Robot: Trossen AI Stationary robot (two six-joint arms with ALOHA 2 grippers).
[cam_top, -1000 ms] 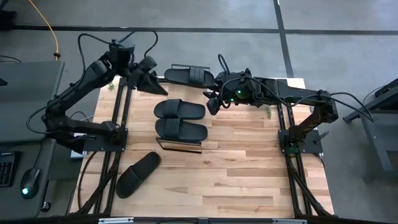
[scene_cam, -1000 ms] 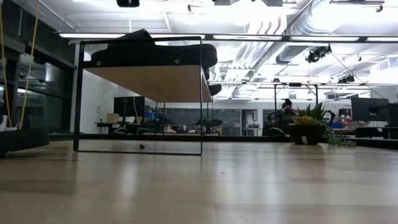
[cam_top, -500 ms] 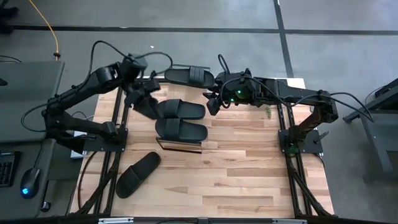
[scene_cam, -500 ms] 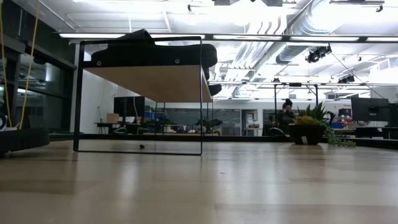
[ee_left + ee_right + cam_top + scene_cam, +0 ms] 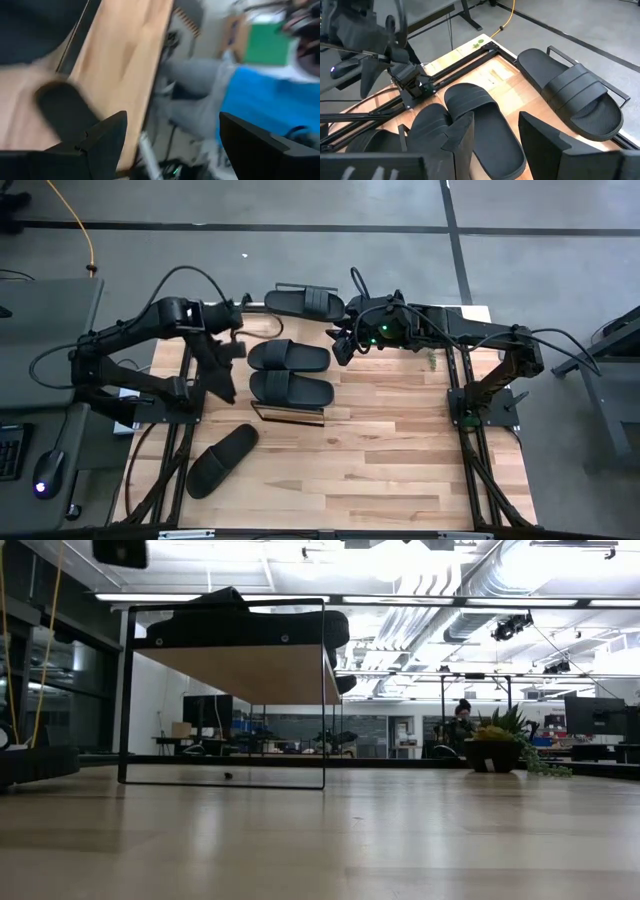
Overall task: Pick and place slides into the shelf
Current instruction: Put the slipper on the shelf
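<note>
**benchbot:** Left arm's swung in a lot compared with a second back. It was parked up at the far left corner, and now the left fingers (image 5: 228, 352) hang just beside the slides on the shelf (image 5: 288, 413). Right arm hasn't budged.

**slidewatcher:** Holding anything?

**benchbot:** Nope. Left fingers are partly open, nothing between them in the wrist view. Right fingers (image 5: 341, 346) sit about half open, also empty, hovering by the far end of the shelf.

**slidewatcher:** Where are the slides?

**benchbot:** Two on the shelf (image 5: 289, 356) (image 5: 291, 389), side by side. One (image 5: 304, 302) sits right at the far end of the shelf. The last one (image 5: 222, 459) lies on the worktop at the near left, well apart from the rest.

**slidewatcher:** So most of the way.

**benchbot:** I'd say so, and it looks like the reach for the next pickup. My guess is the left arm goes for the near-left slide. That means coming down over its strap, closing on it, then lifting it onto whatever bare plank is left, which isn't much.
</note>
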